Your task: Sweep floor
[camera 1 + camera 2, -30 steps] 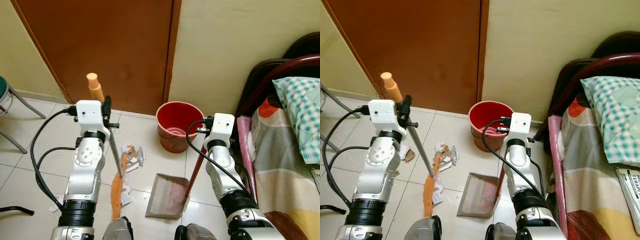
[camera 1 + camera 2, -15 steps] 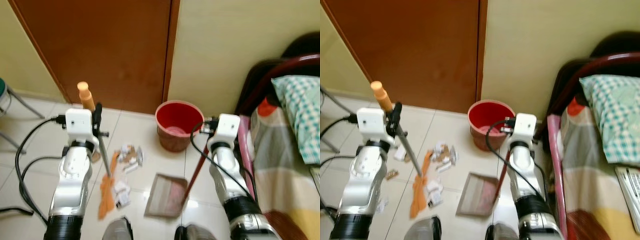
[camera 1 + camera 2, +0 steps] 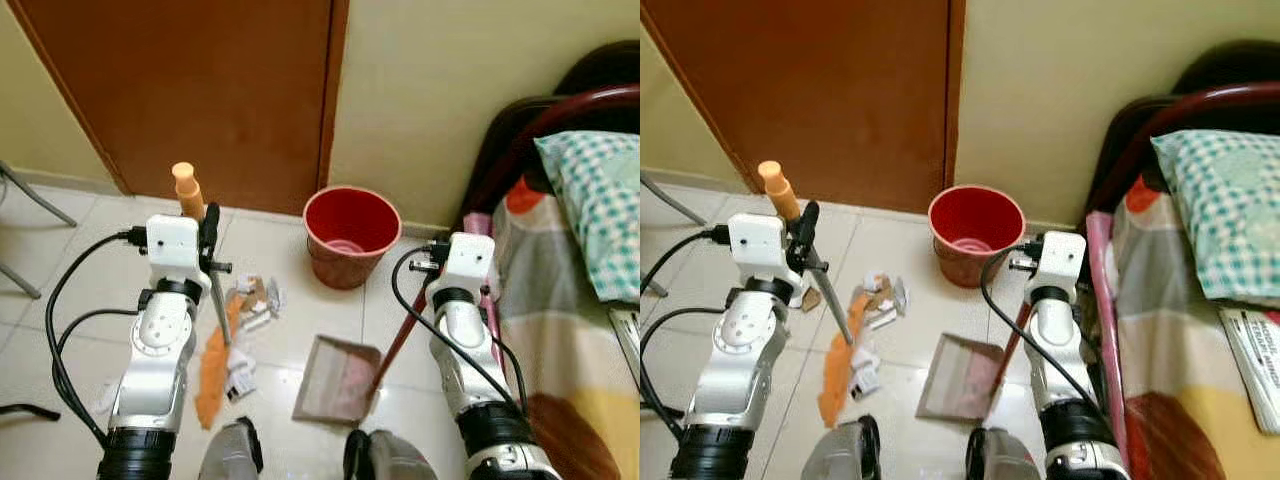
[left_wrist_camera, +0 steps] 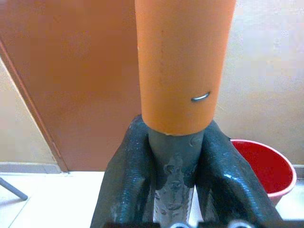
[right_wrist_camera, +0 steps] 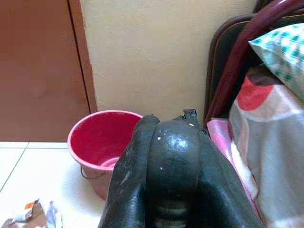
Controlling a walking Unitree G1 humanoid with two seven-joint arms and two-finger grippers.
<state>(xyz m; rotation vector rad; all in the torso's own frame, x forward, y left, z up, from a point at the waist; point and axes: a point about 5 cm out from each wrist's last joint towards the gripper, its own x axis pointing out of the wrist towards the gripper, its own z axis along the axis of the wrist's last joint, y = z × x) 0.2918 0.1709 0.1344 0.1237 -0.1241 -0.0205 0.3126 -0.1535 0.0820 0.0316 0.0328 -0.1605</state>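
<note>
Floor litter still lies left of the dustpan: left tool, clamped on the broom, has dragged bristles across; right tool grips the dustpan handle. Sweeping underway.

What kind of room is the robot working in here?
Most likely a bedroom in a home: a bed with a checked pillow stands on the right, beside a brown wooden door and a tiled floor strewn with paper scraps.
</note>
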